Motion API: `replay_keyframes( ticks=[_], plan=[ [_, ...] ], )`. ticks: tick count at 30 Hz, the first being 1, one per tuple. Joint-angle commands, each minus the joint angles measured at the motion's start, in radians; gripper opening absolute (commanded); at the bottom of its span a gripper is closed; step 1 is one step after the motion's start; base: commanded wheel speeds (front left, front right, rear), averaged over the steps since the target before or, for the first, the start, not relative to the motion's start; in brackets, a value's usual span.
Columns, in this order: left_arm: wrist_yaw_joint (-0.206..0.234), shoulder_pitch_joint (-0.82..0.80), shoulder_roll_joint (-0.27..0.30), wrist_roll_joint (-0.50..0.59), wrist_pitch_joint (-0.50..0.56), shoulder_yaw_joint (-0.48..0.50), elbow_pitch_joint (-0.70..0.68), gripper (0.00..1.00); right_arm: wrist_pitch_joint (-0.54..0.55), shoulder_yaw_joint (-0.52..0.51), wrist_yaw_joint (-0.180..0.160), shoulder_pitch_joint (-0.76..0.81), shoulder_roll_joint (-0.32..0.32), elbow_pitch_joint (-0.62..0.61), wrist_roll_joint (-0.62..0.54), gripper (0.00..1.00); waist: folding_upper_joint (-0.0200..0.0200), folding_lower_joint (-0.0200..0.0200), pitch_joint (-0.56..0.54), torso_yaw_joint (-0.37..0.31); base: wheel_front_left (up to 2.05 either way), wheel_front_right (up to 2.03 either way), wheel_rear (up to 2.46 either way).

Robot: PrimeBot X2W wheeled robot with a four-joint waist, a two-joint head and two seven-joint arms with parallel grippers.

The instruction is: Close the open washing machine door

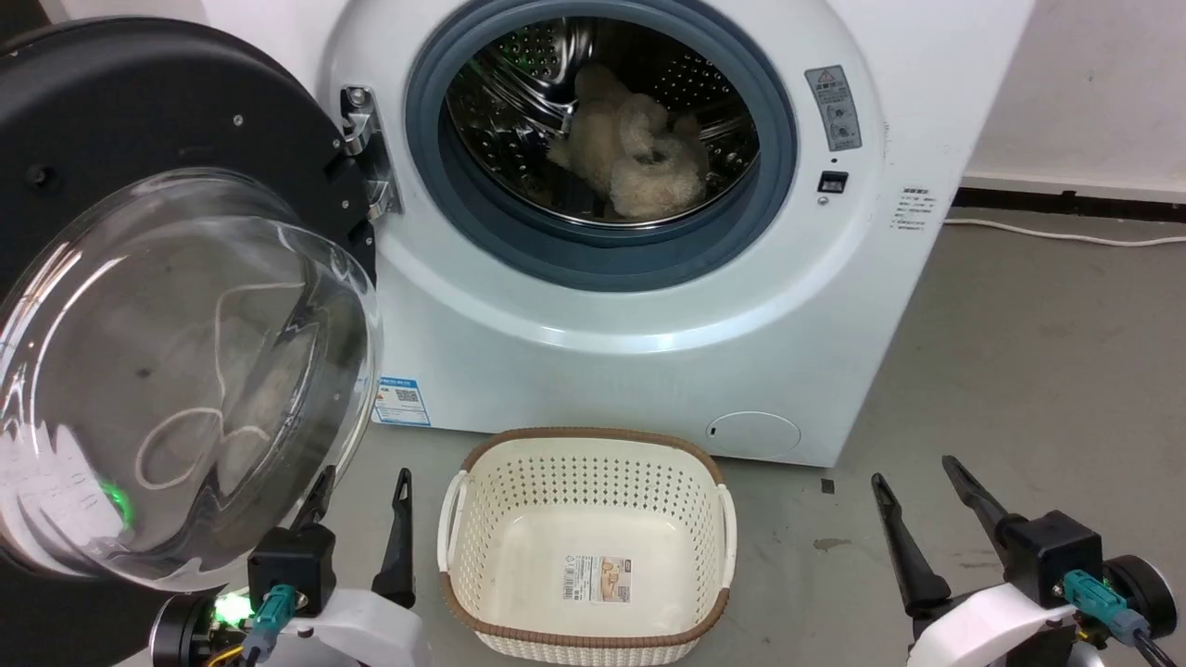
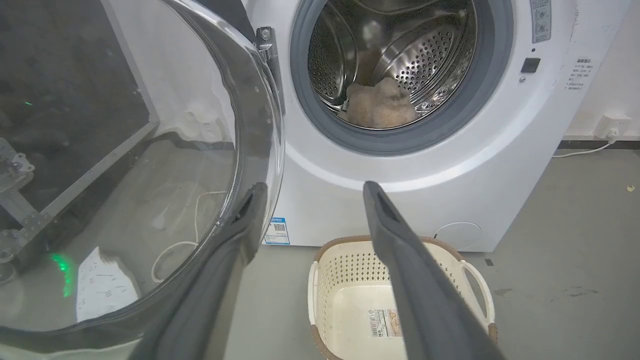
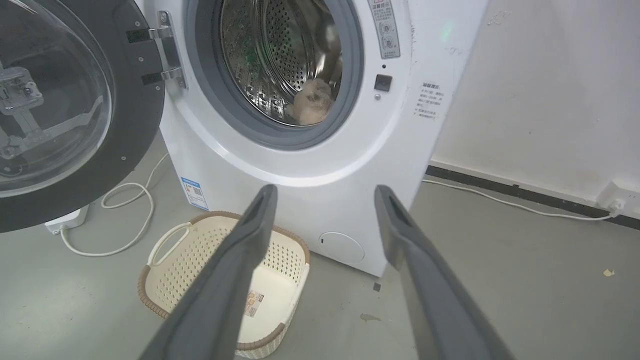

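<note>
Head view: the washing machine door [image 1: 139,111] stands swung wide open, hinged on the left side of the washing machine [image 1: 649,352]; a cream basket [image 1: 584,435] sits just before the machine; farther out, the left gripper [image 1: 364,477] and right gripper [image 1: 913,471] hover, jaws apart, empty.

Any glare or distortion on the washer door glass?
Head view: the washing machine door glass carries white glints and a green reflection, warping what lies behind; left wrist view: same green spot, wide-angle curving; right wrist view: mild reflections, sharp.
</note>
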Motion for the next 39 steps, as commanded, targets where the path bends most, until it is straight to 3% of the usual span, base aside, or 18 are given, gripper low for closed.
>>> replay_keyframes(
  ticks=[1, 17, 39],
  plan=[
    [0.006, -0.001, 0.004, 0.003, -0.010, -0.002, -0.004, 1.00, -0.009, -0.003, 0.000, 0.002, 0.000, 0.001, 0.008, 1.00, -0.0001, 0.0000, 0.000, 0.003, 0.00, 0.00, 0.00],
    [0.019, 0.009, 0.021, 0.001, -0.048, -0.024, -0.008, 1.00, -0.047, 0.027, 0.000, 0.014, 0.001, 0.015, 0.015, 1.00, -0.0001, 0.0000, -0.010, 0.114, 0.00, 0.00, 0.00],
    [0.062, 0.041, 0.031, -0.004, -0.094, -0.028, -0.045, 1.00, -0.093, 0.127, 0.000, -0.044, -0.020, 0.075, 0.040, 1.00, -0.0001, 0.0000, 0.003, 0.215, 0.00, 0.00, 0.00]
  ],
)
